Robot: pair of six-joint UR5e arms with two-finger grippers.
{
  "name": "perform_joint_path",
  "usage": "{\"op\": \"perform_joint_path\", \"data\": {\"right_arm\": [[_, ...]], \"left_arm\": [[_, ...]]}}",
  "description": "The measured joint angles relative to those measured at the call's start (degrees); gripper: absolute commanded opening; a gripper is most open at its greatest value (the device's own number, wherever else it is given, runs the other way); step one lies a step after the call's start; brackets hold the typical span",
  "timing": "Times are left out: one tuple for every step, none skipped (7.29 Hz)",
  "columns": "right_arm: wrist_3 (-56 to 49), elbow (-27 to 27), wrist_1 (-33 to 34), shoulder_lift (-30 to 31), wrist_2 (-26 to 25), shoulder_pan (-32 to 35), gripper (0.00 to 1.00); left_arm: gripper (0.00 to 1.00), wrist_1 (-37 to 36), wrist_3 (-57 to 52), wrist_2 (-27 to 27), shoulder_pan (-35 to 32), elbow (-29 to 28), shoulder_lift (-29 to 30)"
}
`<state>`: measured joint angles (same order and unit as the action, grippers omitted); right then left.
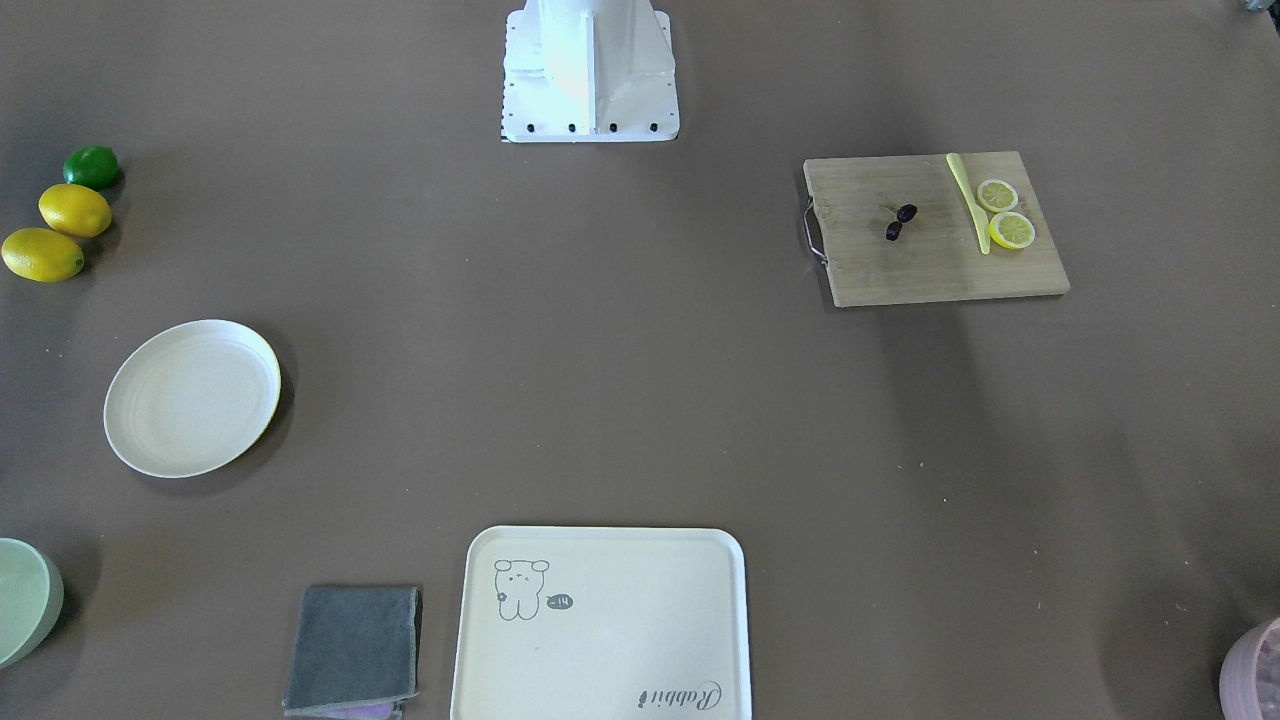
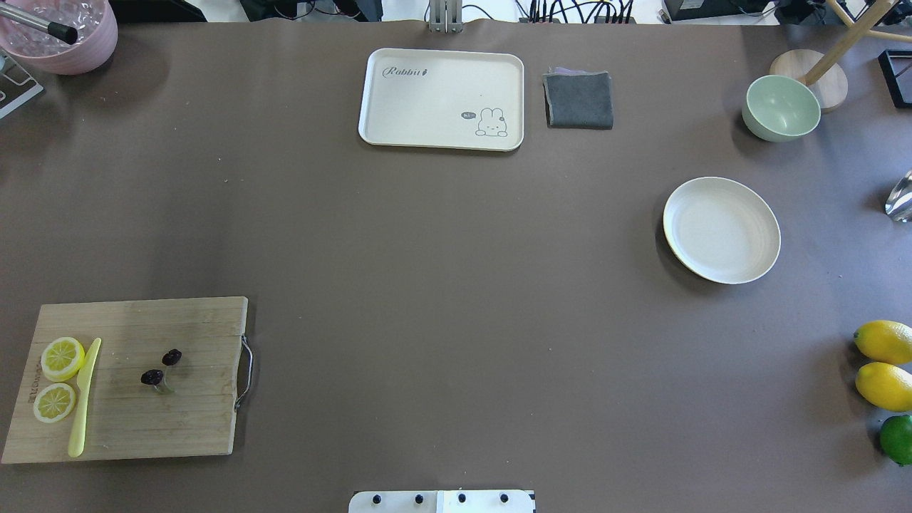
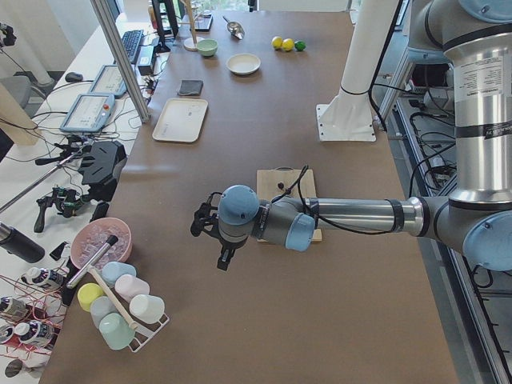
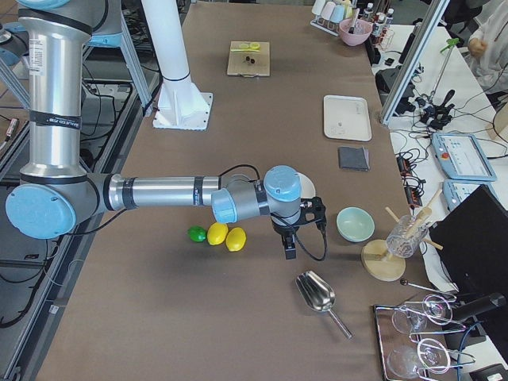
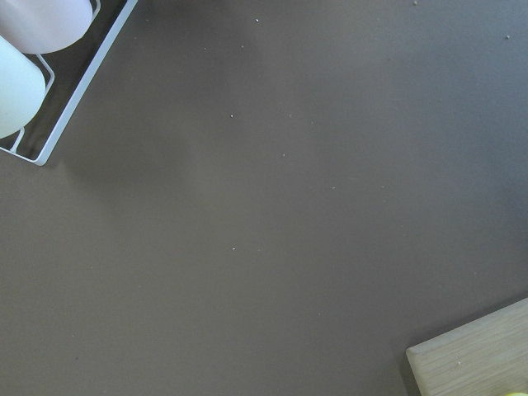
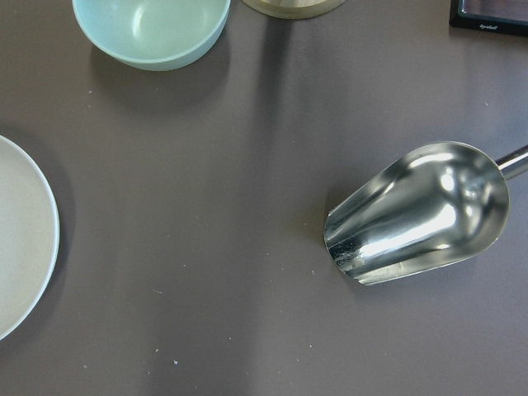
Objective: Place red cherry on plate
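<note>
The red cherry, a pair of tiny dark fruits on green stems, lies on a wooden cutting board. The round cream plate sits bare on the opposite side of the table. Neither arm shows in the overhead or front views. In the exterior left view my left gripper hovers over bare table just off the board's end; I cannot tell whether it is open or shut. In the exterior right view my right gripper hangs beside the plate, near the lemons; its state cannot be told either. The plate's rim edges the right wrist view.
Two lemon slices and a yellow knife share the board. A cream tray, grey cloth and pale green bowl line the far edge. Two lemons and a lime lie right. A metal scoop rests near the bowl.
</note>
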<state>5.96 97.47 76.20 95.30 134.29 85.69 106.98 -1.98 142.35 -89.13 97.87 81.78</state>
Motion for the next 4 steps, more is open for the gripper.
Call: {"op": "perform_joint_path", "data": {"right_arm": [[0.01, -0.77, -1.66, 0.21, 0.3, 0.0, 1.0], [0.01, -1.68, -4.22, 0.77, 1.2, 0.0, 1.0], [-0.02, -2.66, -7.51, 1.39, 2.31, -0.03, 1.0], [-0.1, -3.45, -10.5, 1.68, 3.04, -0.52, 1.0]], "left_arm": [[0.98, 0.04, 0.16, 0.07, 0.03, -0.12, 0.02], [0.98, 0.06, 0.16, 0.12, 0.12, -0.25, 0.04], [0.98, 0.07, 0.14, 0.15, 0.44, -0.34, 0.04], [0.98, 0.09, 0.2, 0.05, 1.01, -0.36, 0.0]]}}
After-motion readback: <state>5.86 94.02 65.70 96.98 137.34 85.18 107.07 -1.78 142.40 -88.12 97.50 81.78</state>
